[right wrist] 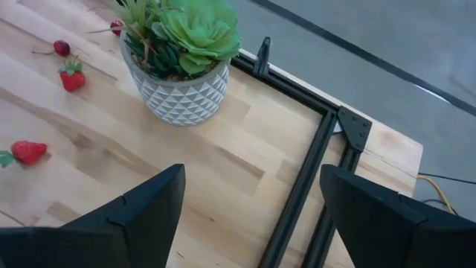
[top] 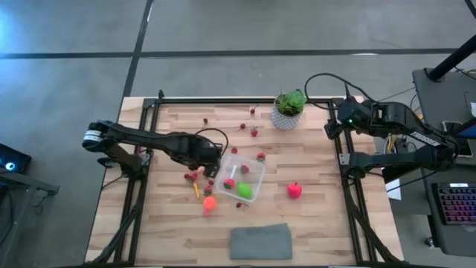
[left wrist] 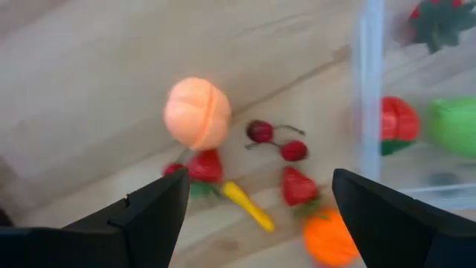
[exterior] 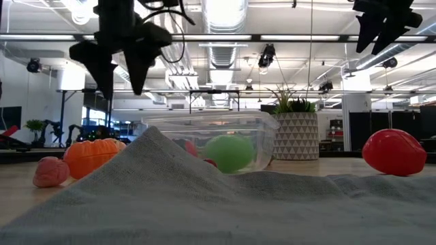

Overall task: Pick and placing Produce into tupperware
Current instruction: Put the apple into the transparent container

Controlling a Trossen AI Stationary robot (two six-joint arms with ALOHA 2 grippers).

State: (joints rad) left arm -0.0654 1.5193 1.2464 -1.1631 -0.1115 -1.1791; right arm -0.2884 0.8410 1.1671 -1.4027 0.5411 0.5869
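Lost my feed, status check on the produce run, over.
Left end effector open, hovering over loose pieces beside the clear square plastic tub. Right end effector open, parked near the potted plant. Tub holds green piece. Nothing blocking.

tupperware (top: 243, 179) mid-table holding produce (top: 244, 190), potted plant (top: 288, 110) behind, cloth (top: 259, 242) in front

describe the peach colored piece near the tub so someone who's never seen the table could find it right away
Start at the clear tupperware in the middle of the wooden table, then look to the cluster of small produce just off its side, under the open left gripper. The peach is the round, pale orange-pink ball with a crease down its middle. Its neighbours are smaller: red strawberries, dark cherries and a thin yellow piece.
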